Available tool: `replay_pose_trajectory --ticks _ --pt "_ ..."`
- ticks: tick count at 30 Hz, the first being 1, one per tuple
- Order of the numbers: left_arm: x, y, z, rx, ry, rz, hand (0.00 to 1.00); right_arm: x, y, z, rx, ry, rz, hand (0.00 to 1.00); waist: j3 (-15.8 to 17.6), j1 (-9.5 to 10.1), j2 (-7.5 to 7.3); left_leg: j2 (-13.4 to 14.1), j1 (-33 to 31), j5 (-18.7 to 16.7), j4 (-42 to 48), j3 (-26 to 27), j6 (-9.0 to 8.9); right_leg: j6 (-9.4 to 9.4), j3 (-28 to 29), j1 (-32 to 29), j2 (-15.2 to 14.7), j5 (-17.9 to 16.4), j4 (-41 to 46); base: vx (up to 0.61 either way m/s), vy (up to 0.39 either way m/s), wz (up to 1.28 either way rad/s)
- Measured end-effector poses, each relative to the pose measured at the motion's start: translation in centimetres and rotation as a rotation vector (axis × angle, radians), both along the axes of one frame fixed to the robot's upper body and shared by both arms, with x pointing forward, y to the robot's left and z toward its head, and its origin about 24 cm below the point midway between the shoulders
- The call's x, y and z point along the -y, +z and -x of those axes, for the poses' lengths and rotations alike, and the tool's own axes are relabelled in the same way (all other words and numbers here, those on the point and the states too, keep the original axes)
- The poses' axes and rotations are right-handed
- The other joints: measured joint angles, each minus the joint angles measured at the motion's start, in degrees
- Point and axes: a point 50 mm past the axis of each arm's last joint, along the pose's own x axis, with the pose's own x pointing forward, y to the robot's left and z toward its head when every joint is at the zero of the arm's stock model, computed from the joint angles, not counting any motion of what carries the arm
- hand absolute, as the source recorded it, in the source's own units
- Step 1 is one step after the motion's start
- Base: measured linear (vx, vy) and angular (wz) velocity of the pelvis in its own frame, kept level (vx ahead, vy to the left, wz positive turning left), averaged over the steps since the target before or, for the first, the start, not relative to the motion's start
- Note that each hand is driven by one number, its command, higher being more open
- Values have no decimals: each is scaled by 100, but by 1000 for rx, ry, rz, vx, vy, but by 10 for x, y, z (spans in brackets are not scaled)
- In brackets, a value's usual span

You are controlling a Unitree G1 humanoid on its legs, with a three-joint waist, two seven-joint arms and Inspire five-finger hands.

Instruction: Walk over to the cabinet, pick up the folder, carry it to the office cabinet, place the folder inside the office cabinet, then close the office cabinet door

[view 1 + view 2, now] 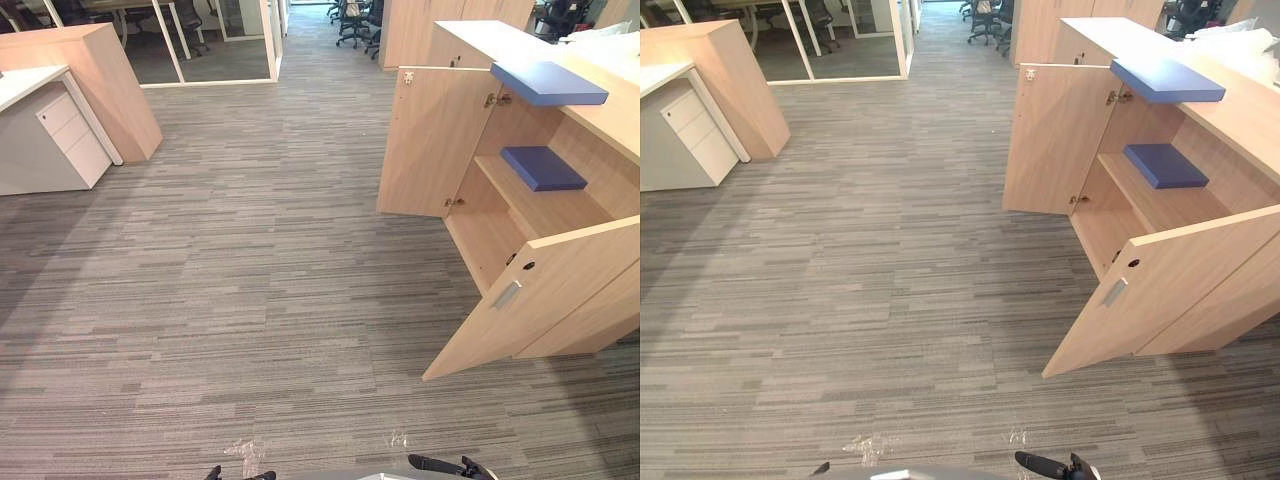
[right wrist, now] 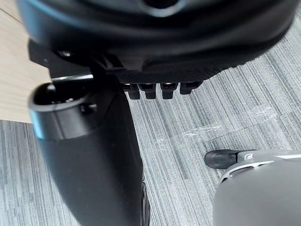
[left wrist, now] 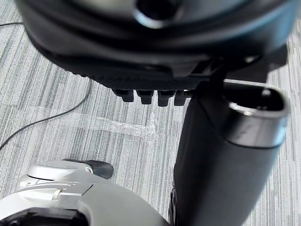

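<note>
Neither the left robot hand (image 3: 155,80) nor the right robot hand (image 2: 160,70) holds anything. In each wrist view the fingers run on in a loose row, uncurled, with the thumb standing apart, and the carpet floor (image 1: 250,280) lies past them, with some light wooden furniture in the right view. Both seem to hang low at the robot's sides, pointing down, well apart from the furniture.

The office cabinet (image 1: 600,120) fills the right of the frame with both doors swung wide: the far door (image 1: 435,140) at upper centre right, the near door (image 1: 540,300) at lower right. One blue folder (image 1: 543,167) lies flat on the inner shelf (image 1: 540,205). A second blue folder (image 1: 548,83) lies on the cabinet's top, overhanging its front edge.

If the folder on the shelf is the task's, placing looks done and only closing the door is left. If it is the one on top, picking up has not yet begun. I cannot tell which.
</note>
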Motion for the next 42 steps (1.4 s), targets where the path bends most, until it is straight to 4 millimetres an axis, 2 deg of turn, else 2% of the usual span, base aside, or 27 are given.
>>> replay_pose_trajectory --ticks 9,11,12,13,14,15,16,18,21,23,24,25,26,27,28,29,30,32,33,34,35,36,37,39,40,41,42 --pt "-3 1 -2 19 42 -5 100 -2 0 -1 11 -19 -6 100 62 49 -68 7 -121 36 -41 3 -11 -9 -50 -131 -1 -6 0 0 1 1" --pt "-6 3 -7 47 74 -13 100 -6 1 -6 35 -17 -12 100 147 63 -109 25 -507 -335 707 24 -36 -85 -85 -182 -12 -111 49 0 0 0" --pt "-6 4 -14 77 94 -12 100 -5 3 -11 55 -16 -8 100 291 89 -82 117 -800 -671 1479 61 -121 -290 -211 -183 7 -297 190 -60 4 3" --pt "-7 6 -22 107 122 -12 100 -4 4 -14 72 -11 -3 100 359 116 -78 239 -1273 -879 2536 224 -336 -301 -404 -169 0 -433 306 -76 5 2" --pt "-6 8 -29 139 144 -10 100 -5 5 -16 76 -6 -1 100 419 146 -78 376 -1711 -844 3546 385 -355 -352 -402 -135 -4 -505 418 -53 7 -8" --pt "-8 12 -36 186 169 -16 100 -4 5 -17 81 -7 4 100 504 216 -71 608 -2202 -895 4604 628 -279 -408 -358 -28 -4 -617 578 14 3 -14" --pt "-9 13 -37 203 182 -21 100 -4 5 -17 80 -9 6 100 510 222 -76 706 -2357 -976 4847 722 -249 -409 -357 27 -28 -672 633 87 -2 -12" --pt "-8 15 -41 223 181 -31 100 -5 5 -17 77 -9 5 100 469 234 -109 930 -2666 -1039 4680 974 -231 -298 -325 128 -159 -752 744 129 27 -11" --pt "-9 16 -48 244 176 -37 100 -15 5 -26 100 -4 -21 100 467 256 -120 1021 -2952 -756 2920 978 -213 -67 -178 181 -439 -823 676 283 173 -28" --pt "-8 17 -52 247 172 -42 100 -21 4 -25 93 -9 -37 100 462 270 -109 1044 -2876 -264 1607 926 -290 278 -111 345 -752 -989 654 398 291 -25" --pt "-7 17 -52 245 168 -43 100 -22 4 -24 92 -10 -38 100 444 288 -81 1085 -2834 -178 1419 934 -325 388 -101 396 -814 -1035 658 421 358 -27" --pt "-6 17 -53 242 160 -45 100 -21 3 -20 86 -18 -39 100 422 326 -72 1119 -2808 298 1446 1083 -434 560 -88 499 -950 -1105 670 543 530 -33" --pt "-9 17 -54 235 136 -53 100 -24 2 -18 79 -21 -47 100 318 403 -149 957 -2814 669 1663 1242 -256 805 -72 521 -1247 -1021 784 460 459 -34" --pt "-12 17 -54 234 128 -60 100 -27 2 -19 81 -21 -54 100 267 410 -232 849 -2807 621 1730 1306 -184 920 -69 463 -1397 -943 885 558 567 -32" --pt "-16 17 -54 223 108 -71 100 -33 1 -19 83 -19 -71 100 154 410 -361 627 -2726 420 1751 1462 57 974 16 238 -1689 -777 1290 450 449 -33" --pt "-16 17 -54 209 79 -75 100 -34 1 -20 83 -22 -77 100 104 413 -424 427 -2476 264 1690 1638 208 921 158 8 -1974 -567 1895 547 539 -29" --pt "-16 16 -53 201 66 -74 100 -33 1 -20 84 -28 -76 100 93 400 -416 329 -2321 167 1652 1693 270 854 161 -86 -2106 -411 2236 463 456 -25" --pt "-10 14 -51 175 -15 -72 100 -23 3 -23 98 -52 -54 100 3 350 -312 21 -1726 -74 1396 1817 488 60 5 -573 -2564 311 3781 456 451 -11" --pt "-10 14 -52 165 -58 -76 100 -20 5 -29 114 -46 -45 100 5 329 -297 -119 -1459 -123 1252 1839 542 -390 -209 -897 -2827 368 4841 426 415 1" --pt "-10 14 -52 160 -85 -79 100 -19 7 -34 127 -42 -41 100 1 258 -299 -276 -1156 -127 1069 1807 549 -602 -533 -1146 -3073 302 5740 418 344 13" --pt "-9 13 -52 153 -105 -77 100 -20 8 -40 141 -27 -38 100 3 191 -290 -389 -818 -127 850 1703 551 -639 -857 -1371 -3178 96 6448 465 320 21" --pt "-6 12 -55 145 -134 -75 100 -23 10 -48 160 17 -34 100 32 158 -242 -409 -569 -127 749 1597 551 -485 -1139 -1632 -3004 -393 6691 421 202 17" --pt "-5 12 -56 138 -152 -75 100 -24 11 -52 173 32 -32 100 65 164 -216 -405 -461 -127 727 1551 551 -385 -1253 -1720 -2894 -589 6613 307 103 11" --pt "-2 11 -59 131 -192 -66 100 -28 15 -66 211 54 -36 100 352 138 -141 -371 7 -157 639 1485 502 -225 -1506 -1825 -2450 -1064 5831 240 28 1" --pt "-1 10 -59 129 -200 -64 100 -29 16 -69 223 54 -37 100 392 127 -103 -348 97 -190 611 1459 461 -174 -1544 -1900 -2278 -1124 5440 220 -24 7" --pt "0 10 -59 127 -209 -62 100 -31 18 -74 248 44 -47 100 428 72 -77 -314 200 -288 539 1411 448 -94 -1675 -2055 -2016 -1139 4652 153 -41 18" --pt "1 10 -59 128 -210 -60 100 -32 19 -77 260 45 -48 100 437 46 -58 -286 238 -402 473 1411 466 -79 -1790 -2133 -1908 -1110 4275 174 -67 24"
